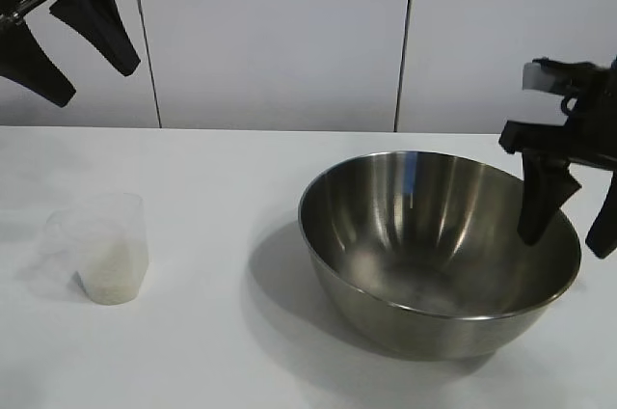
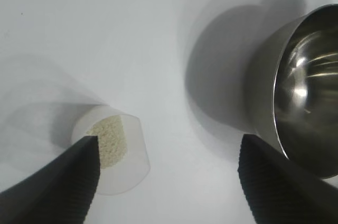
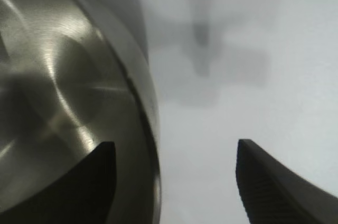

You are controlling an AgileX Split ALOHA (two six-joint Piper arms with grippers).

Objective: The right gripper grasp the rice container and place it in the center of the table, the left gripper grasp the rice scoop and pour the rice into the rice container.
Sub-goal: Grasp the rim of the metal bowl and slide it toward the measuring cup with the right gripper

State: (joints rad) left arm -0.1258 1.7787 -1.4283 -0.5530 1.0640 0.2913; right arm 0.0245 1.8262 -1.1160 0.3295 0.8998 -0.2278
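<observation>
At the bowl's (image 1: 439, 255) right rim the right end effector (image 1: 569, 226) straddles the wall, fingers apart, one inside, one outside; the bowl sits right of centre on the desk (image 1: 222, 197); the left end effector (image 1: 72, 38) hangs spread above the scoop (image 1: 101, 247) of rice (image 1: 108, 274), well left; both arms are cut off.
</observation>
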